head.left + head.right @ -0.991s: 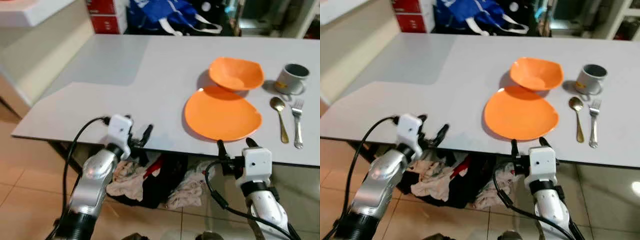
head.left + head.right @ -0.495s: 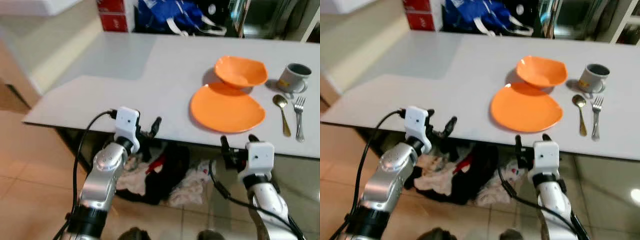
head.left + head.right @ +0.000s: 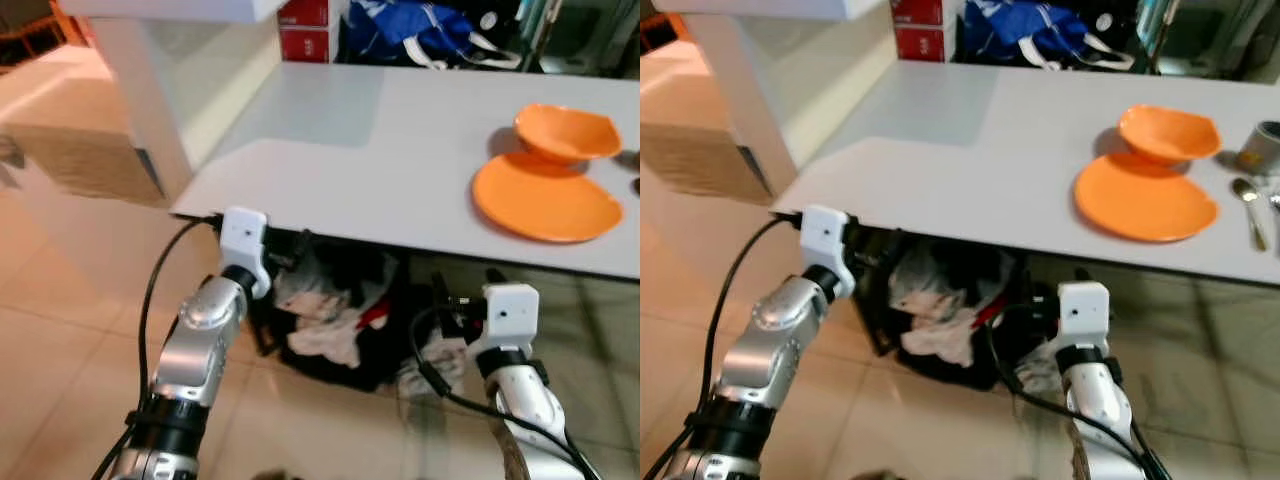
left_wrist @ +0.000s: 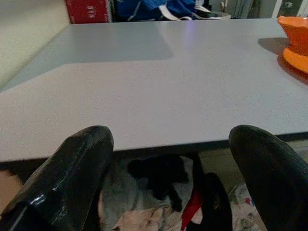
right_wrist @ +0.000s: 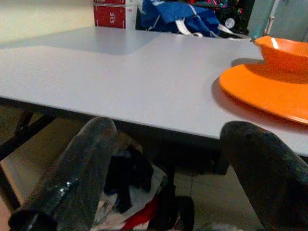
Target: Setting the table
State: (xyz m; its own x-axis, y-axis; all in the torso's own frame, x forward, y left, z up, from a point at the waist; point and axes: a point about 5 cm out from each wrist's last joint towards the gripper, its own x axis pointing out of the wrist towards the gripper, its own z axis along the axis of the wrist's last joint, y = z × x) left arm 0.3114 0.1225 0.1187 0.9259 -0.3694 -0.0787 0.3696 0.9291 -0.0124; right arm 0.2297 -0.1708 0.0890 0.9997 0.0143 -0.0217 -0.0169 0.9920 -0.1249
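Note:
A flat orange plate lies near the front edge of the grey table, with an orange bowl just behind it. To their right stand a grey mug and a spoon. My left gripper hangs open just below the table's front edge, and nothing is between its fingers. My right gripper is open too, lower and in front of the edge, left of the plate. Its fingers frame the table edge.
A heap of clothes lies on the tiled floor under the table. A white counter stands at the left. Red boxes and a blue bag sit beyond the table's far edge.
The whole view has swung left and pulled back, so the table and dishes now sit further right. Both grippers now hang below the table edge, still open.

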